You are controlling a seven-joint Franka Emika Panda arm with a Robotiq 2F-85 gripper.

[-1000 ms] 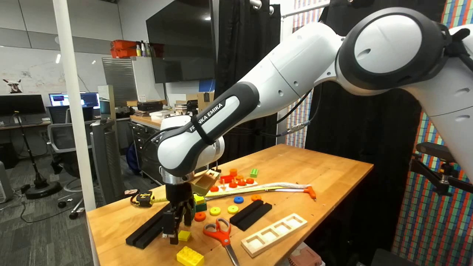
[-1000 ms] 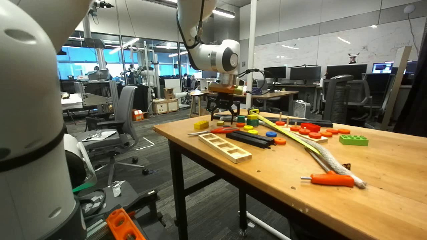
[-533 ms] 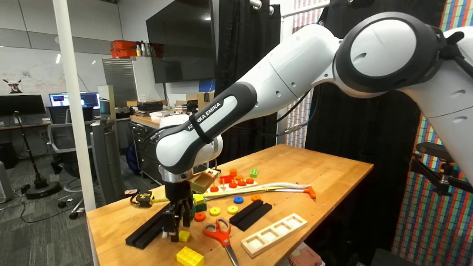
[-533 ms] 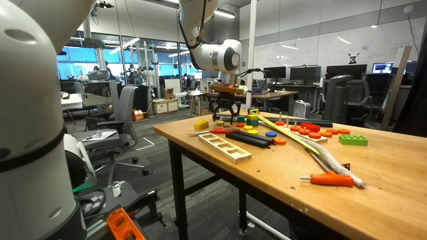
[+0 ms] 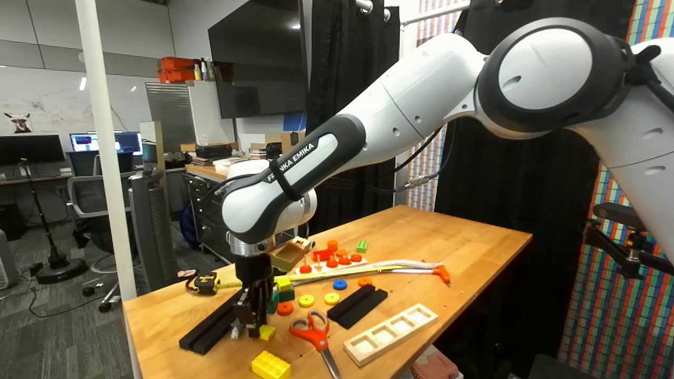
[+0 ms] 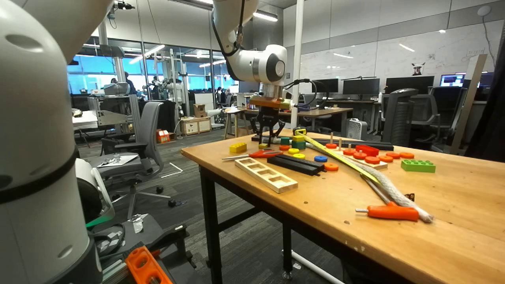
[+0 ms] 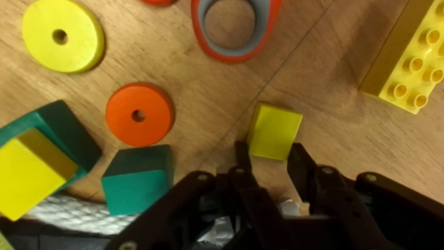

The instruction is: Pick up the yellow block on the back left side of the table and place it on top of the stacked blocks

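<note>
In the wrist view the small yellow block (image 7: 275, 132) sits between the tips of my gripper (image 7: 268, 149), a finger against either side near one end. The same yellow block (image 5: 267, 332) shows in an exterior view just beside the fingertips, at table height; whether it touches the table (image 5: 437, 237) I cannot tell. The gripper (image 6: 266, 142) points straight down and is closed on it. The stacked blocks (image 6: 298, 142), a yellow one on top of green, stand close by; in the wrist view the stack (image 7: 31, 173) is at the lower left.
A lone green block (image 7: 135, 191) stands between the stack and my gripper. Around lie an orange disc (image 7: 138, 116), red-handled scissors (image 5: 310, 331), a studded yellow brick (image 5: 271, 365), a black grooved bar (image 5: 210, 326), a wooden tray (image 5: 389, 334) and a tape measure (image 5: 204, 283).
The fingers, wide apart a second ago, have come together on the yellow block. The block has turned and shifted slightly. The arm has otherwise moved only a little.
</note>
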